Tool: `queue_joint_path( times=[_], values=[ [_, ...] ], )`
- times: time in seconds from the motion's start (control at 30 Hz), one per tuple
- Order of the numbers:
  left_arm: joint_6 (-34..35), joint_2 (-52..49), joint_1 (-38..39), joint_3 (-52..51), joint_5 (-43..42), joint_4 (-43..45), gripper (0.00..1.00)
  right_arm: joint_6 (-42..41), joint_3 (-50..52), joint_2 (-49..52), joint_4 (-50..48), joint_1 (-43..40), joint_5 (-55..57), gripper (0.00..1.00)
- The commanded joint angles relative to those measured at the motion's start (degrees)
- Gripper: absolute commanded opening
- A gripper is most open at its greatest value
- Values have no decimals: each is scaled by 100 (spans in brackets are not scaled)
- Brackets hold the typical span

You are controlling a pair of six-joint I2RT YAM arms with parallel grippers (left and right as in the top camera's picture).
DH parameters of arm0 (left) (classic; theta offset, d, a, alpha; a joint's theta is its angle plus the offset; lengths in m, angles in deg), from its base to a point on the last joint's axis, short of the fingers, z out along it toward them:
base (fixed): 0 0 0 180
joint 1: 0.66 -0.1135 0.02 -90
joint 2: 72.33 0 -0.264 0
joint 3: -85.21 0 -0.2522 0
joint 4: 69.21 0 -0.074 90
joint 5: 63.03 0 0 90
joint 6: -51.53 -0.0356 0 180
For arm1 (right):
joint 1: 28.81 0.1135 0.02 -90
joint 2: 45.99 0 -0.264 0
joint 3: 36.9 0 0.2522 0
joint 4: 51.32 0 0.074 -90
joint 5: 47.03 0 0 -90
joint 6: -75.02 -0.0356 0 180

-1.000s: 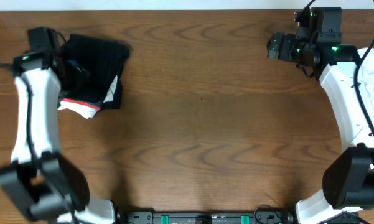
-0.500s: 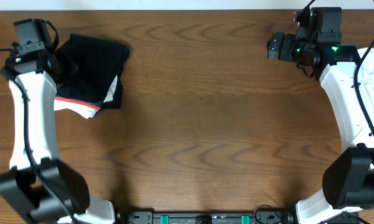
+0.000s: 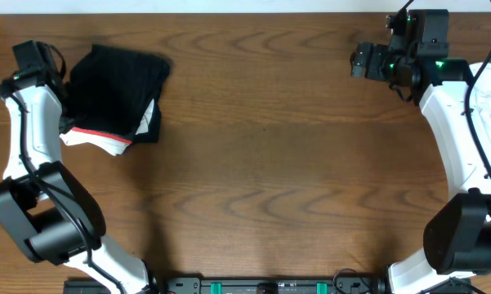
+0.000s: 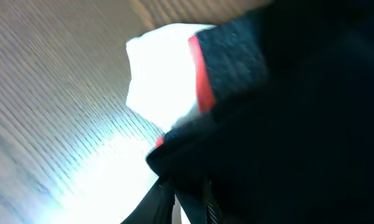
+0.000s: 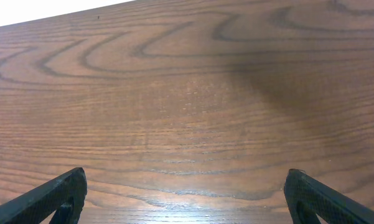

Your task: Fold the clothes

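Though the left gripper [image 3: 62,83] sits at the nine o'clock edge of the clothes [image 3: 118,90], black cloth and blur fill its wrist view, so whether its jaws grip fabric cannot be told. The right gripper [image 3: 359,62] stands spread wide over bare table [image 3: 261,163] at two o'clock, unmoved. A second ago the left arm lay across the folded black bundle at ten o'clock; it has since swung outward, uncovering the cloth. A grey, red-edged waistband [image 4: 227,59] and white fabric [image 4: 162,74] show at the bundle's seven o'clock corner.
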Motion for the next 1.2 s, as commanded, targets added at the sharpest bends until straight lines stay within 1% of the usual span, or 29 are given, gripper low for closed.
queue_joint_path(
  times=[0.0, 0.17, 0.2, 0.23, 0.33, 0.43, 0.57, 0.67, 0.73, 0.8, 0.97, 1.17],
  values=[
    [-57, -393, -61, -114, 4, 66, 19, 2, 17, 13, 4, 0, 59, 99],
    [-57, -525, -63, -111, 4, 142, 19, 2, 17, 13, 4, 0, 59, 99],
    [-59, -485, -63, -109, 4, 175, 15, 2, 17, 13, 2, 0, 59, 99],
    [-57, -431, -63, -98, 4, 177, 15, 2, 17, 13, 4, 0, 59, 99],
    [-50, -173, -63, -20, 2, 168, 14, 2, 17, 13, 4, 0, 59, 99],
    [166, 328, -35, -7, -4, 175, 15, 2, 17, 13, 4, 0, 59, 99],
    [184, 968, 66, -9, -402, 76, 15, 2, 17, 13, 2, 0, 59, 99],
    [94, 1191, 192, -11, -997, 24, 15, 2, 17, 13, 4, 0, 59, 99],
    [-17, 1185, 293, -13, -1329, 24, 15, 2, 17, 13, 2, 2, 59, 99],
    [-17, 1104, 420, -55, -1491, 24, 15, 4, 17, 13, 2, 0, 59, 99],
    [-85, 778, 697, -247, -1502, 46, 14, 2, 17, 13, 4, 0, 59, 99],
    [-101, 201, 828, -319, -1502, -4, 14, 2, 17, 13, 4, 0, 59, 99]
  ],
)
